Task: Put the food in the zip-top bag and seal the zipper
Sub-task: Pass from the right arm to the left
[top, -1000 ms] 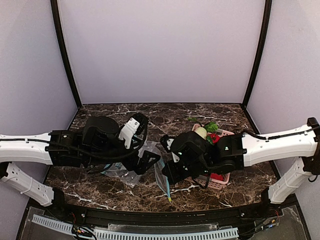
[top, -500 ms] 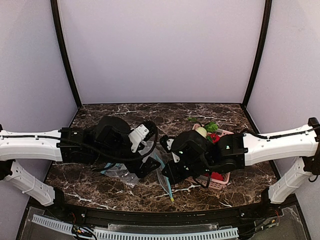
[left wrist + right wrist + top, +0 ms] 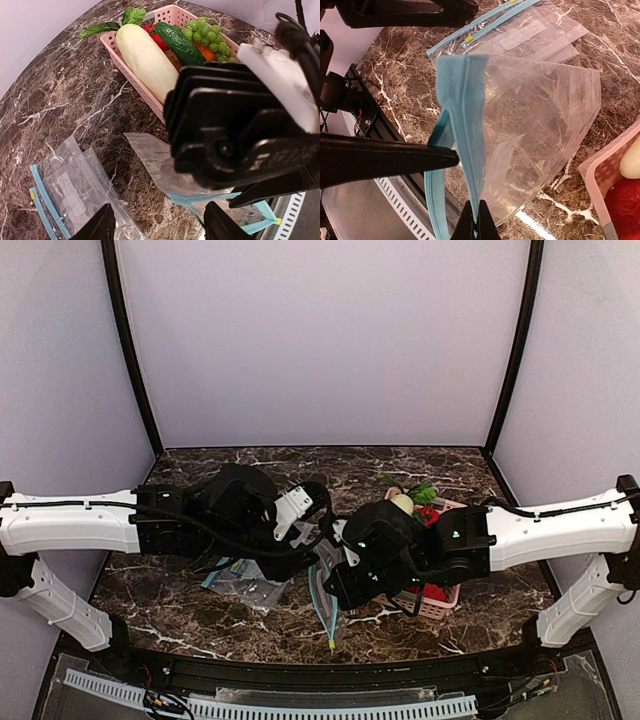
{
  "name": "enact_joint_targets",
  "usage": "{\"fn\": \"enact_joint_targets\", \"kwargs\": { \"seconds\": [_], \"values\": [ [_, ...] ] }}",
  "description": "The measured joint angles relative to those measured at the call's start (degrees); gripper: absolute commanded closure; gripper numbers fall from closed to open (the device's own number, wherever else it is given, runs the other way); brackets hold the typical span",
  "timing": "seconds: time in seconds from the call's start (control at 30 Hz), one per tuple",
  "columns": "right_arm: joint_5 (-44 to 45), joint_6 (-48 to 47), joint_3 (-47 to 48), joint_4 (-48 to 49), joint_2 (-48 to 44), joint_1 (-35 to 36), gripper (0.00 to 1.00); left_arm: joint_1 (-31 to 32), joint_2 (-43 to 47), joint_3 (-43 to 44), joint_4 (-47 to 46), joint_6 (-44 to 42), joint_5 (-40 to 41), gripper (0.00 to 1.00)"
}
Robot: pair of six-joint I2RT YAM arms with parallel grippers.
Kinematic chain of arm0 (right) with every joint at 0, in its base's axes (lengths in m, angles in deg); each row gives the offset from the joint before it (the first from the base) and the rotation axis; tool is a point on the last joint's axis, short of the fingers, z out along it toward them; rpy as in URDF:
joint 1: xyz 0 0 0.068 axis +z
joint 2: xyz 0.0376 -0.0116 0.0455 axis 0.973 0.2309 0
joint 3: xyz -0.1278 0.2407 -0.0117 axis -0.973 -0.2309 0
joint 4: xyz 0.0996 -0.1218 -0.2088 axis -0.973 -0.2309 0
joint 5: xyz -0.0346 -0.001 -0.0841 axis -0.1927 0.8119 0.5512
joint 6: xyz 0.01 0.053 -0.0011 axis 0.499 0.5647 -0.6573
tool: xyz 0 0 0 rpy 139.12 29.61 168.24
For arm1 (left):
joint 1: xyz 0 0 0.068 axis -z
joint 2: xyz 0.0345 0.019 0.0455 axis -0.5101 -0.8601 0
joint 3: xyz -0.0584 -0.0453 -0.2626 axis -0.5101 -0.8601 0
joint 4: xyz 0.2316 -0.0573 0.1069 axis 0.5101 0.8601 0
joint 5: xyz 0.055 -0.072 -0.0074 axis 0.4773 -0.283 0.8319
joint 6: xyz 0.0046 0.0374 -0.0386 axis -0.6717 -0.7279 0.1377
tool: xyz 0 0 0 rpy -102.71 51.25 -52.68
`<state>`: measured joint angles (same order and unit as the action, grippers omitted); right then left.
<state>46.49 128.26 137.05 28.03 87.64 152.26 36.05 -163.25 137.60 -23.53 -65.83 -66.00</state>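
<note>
Scanning the counter (image 3: 400,632), I see the basket (image 3: 131,66) holding the cucumber (image 3: 180,44); the bag (image 3: 535,125) juts from my right pincer (image 3: 475,227), which is clamped tight on its zipper (image 3: 465,125). My left pincer (image 3: 160,225) gapes wide, empty, the bag just ahead.

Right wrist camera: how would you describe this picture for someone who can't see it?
The right gripper, at the bottom edge, pinches a clear zip-top bag by its light blue zipper, holding it raised above a marble table. More flat bags lie beyond, and a pink basket corner shows at right.
</note>
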Motion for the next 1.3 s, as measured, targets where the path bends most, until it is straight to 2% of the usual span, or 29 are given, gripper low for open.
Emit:
{"fn": "enact_joint_targets", "kwargs": {
  "seconds": [0.17,0.63,0.87,1.3],
  "values": [
    [-0.9,-0.6,0.0,0.0,0.0,0.0,1.00,-0.3,-0.6,0.7,0.1,-3.3,-2.2,0.55],
    [-5.7,-3.4,0.0,0.0,-0.2,0.0,1.00,-0.8,-0.7,0.8,1.2,-13.3,-7.7,0.54],
    [-7.4,-3.9,0.0,0.0,-0.2,0.0,1.00,-0.9,-0.7,0.8,1.1,-15.7,-9.7,0.62],
    [-12.6,-5.5,-0.6,1.4,-0.3,-0.7,1.00,-0.9,-0.7,0.8,1.2,-19.4,-10.7,0.50]
  ]
}}
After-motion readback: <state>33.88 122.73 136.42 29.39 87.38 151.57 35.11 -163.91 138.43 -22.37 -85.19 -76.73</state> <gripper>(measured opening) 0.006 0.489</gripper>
